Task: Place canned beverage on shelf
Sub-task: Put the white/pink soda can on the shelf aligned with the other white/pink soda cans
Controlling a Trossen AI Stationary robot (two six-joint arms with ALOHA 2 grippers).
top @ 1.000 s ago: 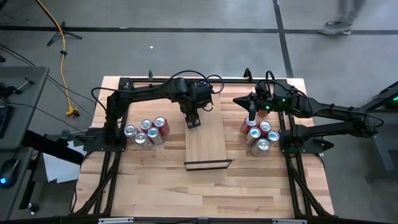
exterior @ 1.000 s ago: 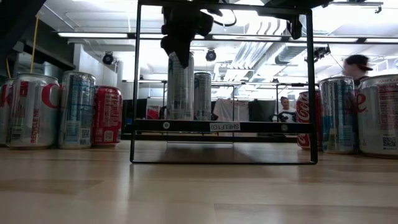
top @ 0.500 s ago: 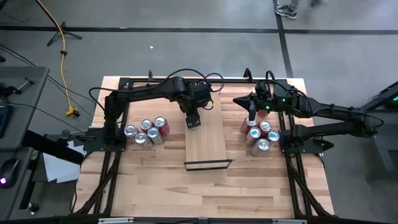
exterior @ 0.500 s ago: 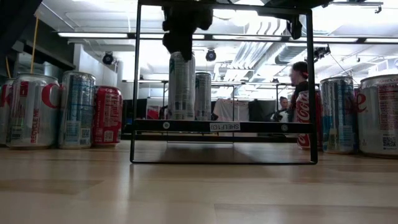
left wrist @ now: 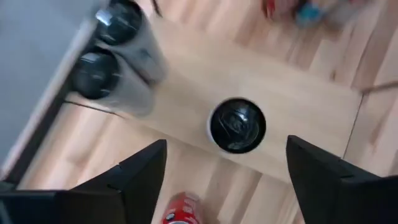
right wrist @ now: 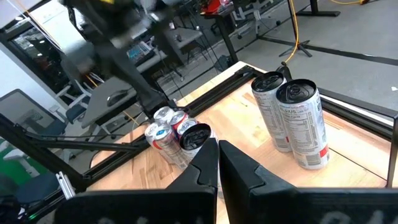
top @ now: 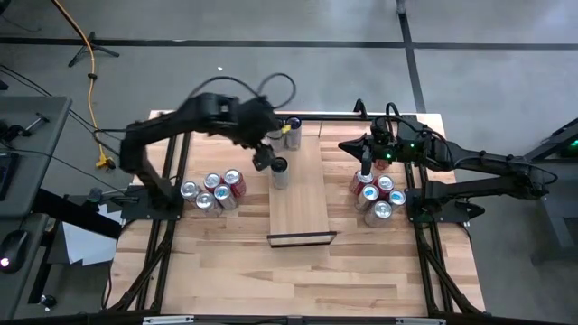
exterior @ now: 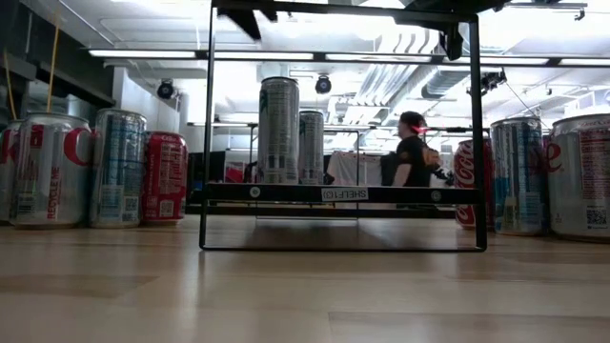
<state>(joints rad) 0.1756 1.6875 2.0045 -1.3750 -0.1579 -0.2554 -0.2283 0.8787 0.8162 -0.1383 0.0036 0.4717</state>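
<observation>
A tall slim can [top: 280, 173] stands upright on the shelf [top: 299, 194], a pale board lying along the middle of the surface [top: 298, 280], and it sits about midway along the shelf, well away from the black lip [top: 302, 238] at the near short end. The left gripper [top: 263, 159] hangs just above and to the left-edge side of that can, its jaws spread apart and grasping nothing; in the left wrist view the dark can top [left wrist: 237, 124] shows between the two fingers [left wrist: 140, 174] with clear gaps on both sides. Two more tall cans [top: 287, 132] stand together on the shelf, at its far end. From the low view the black strip across the shelf frame [exterior: 338, 193] carries small white lettering that I cannot read with certainty. A cluster of short cans [top: 211, 190] sits toward the left edge, and in the low view one silver can there shows the word "RECYCLE" [exterior: 48, 170] beside a red can [exterior: 165, 177] whose label I cannot read. Another cluster [top: 377, 195] lies toward the right edge, with a red can bearing white script [exterior: 463, 181] too partial to read. The right gripper [top: 366, 168] rests over that cluster, jaws clenched together on nothing. A person [exterior: 412, 152] stands in the room beyond.
</observation>
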